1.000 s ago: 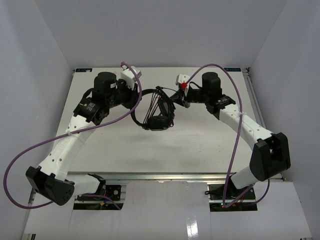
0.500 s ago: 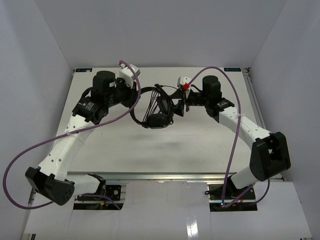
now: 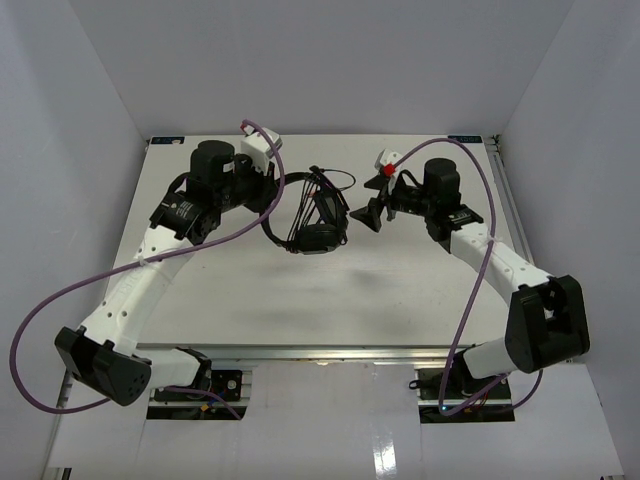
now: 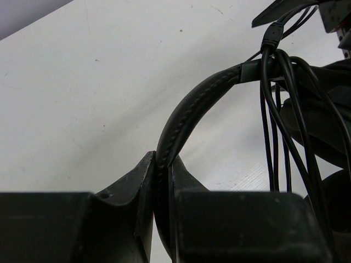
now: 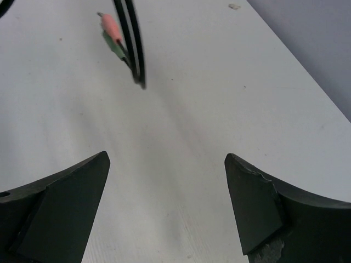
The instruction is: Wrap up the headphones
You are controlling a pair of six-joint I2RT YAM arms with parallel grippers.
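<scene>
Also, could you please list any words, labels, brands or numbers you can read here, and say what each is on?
No text can be read in any view.
Faint pale marks on the left arm's black joint housing: too small to read.
Small coloured strips on the table's far edge: too small to read.
No print shows on the headphones, the left tool or the right tool.

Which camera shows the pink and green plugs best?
The right wrist camera: the pink and green plugs appear close up at the cable's end. From the top camera they are too small to find on the headphones. The left wrist camera shows only headband and cable loops.
</scene>
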